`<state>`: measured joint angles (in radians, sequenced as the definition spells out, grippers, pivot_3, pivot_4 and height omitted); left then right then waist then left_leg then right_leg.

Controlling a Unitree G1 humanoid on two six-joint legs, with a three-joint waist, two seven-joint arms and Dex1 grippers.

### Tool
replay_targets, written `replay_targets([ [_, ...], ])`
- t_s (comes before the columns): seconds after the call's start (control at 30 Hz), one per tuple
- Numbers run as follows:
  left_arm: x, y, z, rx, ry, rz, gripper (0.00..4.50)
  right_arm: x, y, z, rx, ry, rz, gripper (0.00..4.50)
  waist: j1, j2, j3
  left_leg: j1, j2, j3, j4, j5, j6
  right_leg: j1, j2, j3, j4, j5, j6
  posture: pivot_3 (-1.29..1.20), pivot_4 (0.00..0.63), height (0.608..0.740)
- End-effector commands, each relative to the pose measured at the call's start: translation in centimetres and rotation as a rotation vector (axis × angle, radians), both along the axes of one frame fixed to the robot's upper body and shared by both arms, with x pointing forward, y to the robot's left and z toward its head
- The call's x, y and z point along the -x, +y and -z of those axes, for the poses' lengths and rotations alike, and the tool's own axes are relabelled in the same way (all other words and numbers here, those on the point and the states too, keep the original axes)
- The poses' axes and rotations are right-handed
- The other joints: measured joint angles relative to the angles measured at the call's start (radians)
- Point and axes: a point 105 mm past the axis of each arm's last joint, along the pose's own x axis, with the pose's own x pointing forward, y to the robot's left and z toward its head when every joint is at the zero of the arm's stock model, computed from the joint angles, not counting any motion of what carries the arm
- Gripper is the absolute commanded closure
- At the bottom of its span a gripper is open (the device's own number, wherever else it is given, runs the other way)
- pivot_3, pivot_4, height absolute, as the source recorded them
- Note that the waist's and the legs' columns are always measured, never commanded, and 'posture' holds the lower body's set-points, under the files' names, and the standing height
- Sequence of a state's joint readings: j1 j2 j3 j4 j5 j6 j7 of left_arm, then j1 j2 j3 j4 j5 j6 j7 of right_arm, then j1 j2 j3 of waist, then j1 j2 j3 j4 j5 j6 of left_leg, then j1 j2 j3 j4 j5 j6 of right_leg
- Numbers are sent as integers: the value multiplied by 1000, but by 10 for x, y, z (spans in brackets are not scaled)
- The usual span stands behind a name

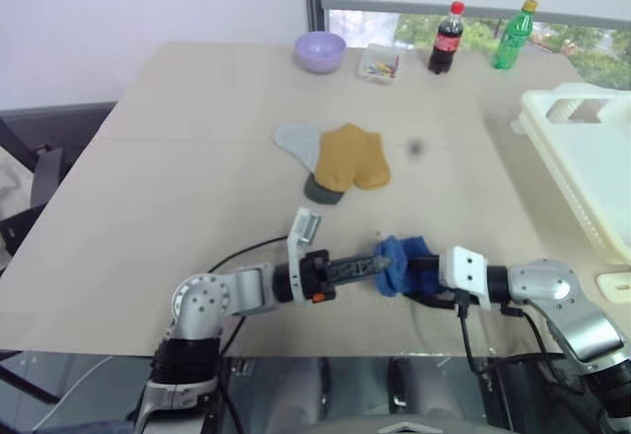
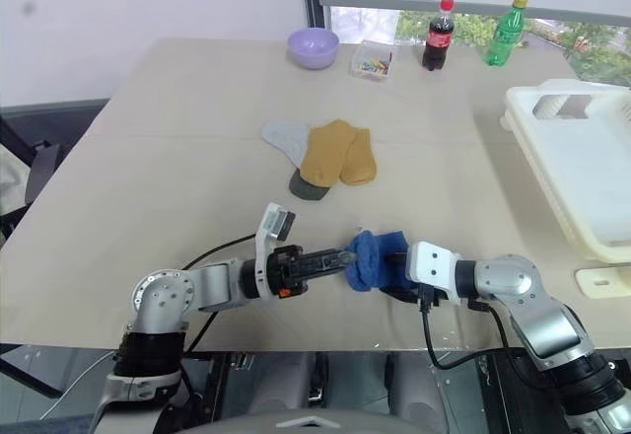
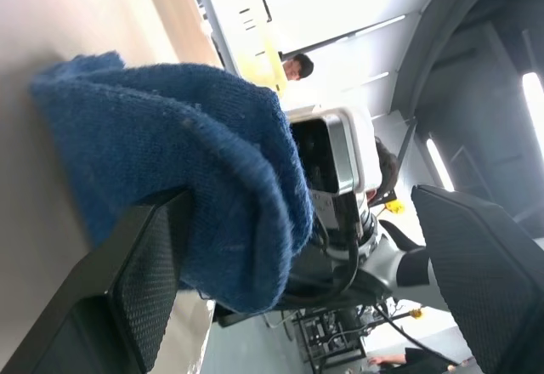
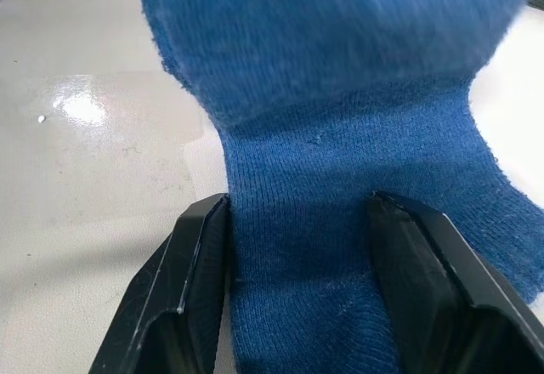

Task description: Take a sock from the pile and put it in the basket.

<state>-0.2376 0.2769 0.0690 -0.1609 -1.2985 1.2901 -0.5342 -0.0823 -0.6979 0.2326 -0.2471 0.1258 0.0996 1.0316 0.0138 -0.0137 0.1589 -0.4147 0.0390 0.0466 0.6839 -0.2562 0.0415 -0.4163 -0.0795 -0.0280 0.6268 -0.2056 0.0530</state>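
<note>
Near the bench's (image 1: 148,207) front edge, right tool (image 4: 299,246) grips a blue sock (image 1: 399,259) (left tool (image 3: 297,263) wide around it).

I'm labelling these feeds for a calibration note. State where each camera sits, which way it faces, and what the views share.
Left eye view: on the head, looking forward and down over the table; both arms show, the pile beyond them, the basket at the right edge.
Right eye view: beside it, same scene.
Left wrist view: along the open left pincer, the blue sock draped over one finger, the right arm beyond.
Right wrist view: along the right pincer, closed on the sock.
Shared: all four show the blue sock.
</note>
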Motion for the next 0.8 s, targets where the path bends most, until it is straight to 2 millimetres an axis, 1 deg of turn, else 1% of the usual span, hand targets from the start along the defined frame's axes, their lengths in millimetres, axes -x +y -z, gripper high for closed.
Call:
replay_targets([
  [0.03, -4, -6, -5, 17, -21, -11, 100, 1, 4, -3, 5, -13, -9, 1892, 0, 0, 0, 0, 0, 0, 0, 0, 0, 0, 0, 0, 0, 0, 0, 0, 150, 729],
  [0.2, -10, -10, -1, 5, -14, -37, 100, 4, 8, -7, 13, -17, -23, 1892, -1, 0, 0, 0, 0, 0, 0, 0, 0, 0, 0, 0, 0, 0, 0, 0, 150, 729],
  [0.3, -10, -11, 0, 5, -14, -41, 0, 6, 9, -11, 13, -25, -28, 1185, 0, 0, 0, 0, 0, 0, 0, 0, 0, 0, 0, 0, 0, 0, 0, 0, 150, 729],
  [0.33, -10, -12, 1, 3, -13, -42, 0, 7, 9, -12, 15, -25, -26, 704, 0, 0, 0, 0, 0, 0, 0, 0, 0, 0, 0, 0, 0, 0, 0, 0, 150, 729],
  [0.4, -10, -14, 2, 0, -13, -39, 0, 8, 7, -15, 28, -34, -24, 85, 0, 0, 0, 0, 0, 0, 0, 0, 0, 0, 0, 0, 0, 0, 0, 0, 150, 729],
  [0.5, -9, -18, 3, 0, -12, -28, 0, 10, 5, -31, 27, -69, -4, 85, 2, 0, 0, -1, -1, 0, 0, 0, 0, 0, 0, 0, 0, 0, 0, 0, 150, 729],
  [0.57, -10, -21, 3, 3, -12, -25, 0, 13, 0, -35, 37, -68, 19, 85, 2, 0, 0, -1, -1, 0, 0, 0, 0, 0, 0, 0, 0, 0, 0, 0, 150, 729],
  [0.67, -12, -26, 3, 5, -16, -16, 0, 18, -15, -41, 48, -44, 85, 85, 4, -1, 1, -1, -1, -1, 0, 0, 0, 0, 0, 0, 0, 0, 0, 0, 150, 729],
  [0.73, -12, -28, 3, 9, -16, -9, 0, 22, -23, -47, -2, -7, 146, 85, 4, -1, 1, -2, -1, -1, 0, 0, 0, 0, -1, -1, 0, 0, 0, 0, 150, 729],
  [0.8, -14, -31, 4, 7, -14, -2, 0, 24, -28, -57, -111, 59, 226, 85, 3, -1, 1, -2, -1, -1, 0, 0, 0, 0, -1, 0, 0, 0, 0, 0, 150, 729],
])
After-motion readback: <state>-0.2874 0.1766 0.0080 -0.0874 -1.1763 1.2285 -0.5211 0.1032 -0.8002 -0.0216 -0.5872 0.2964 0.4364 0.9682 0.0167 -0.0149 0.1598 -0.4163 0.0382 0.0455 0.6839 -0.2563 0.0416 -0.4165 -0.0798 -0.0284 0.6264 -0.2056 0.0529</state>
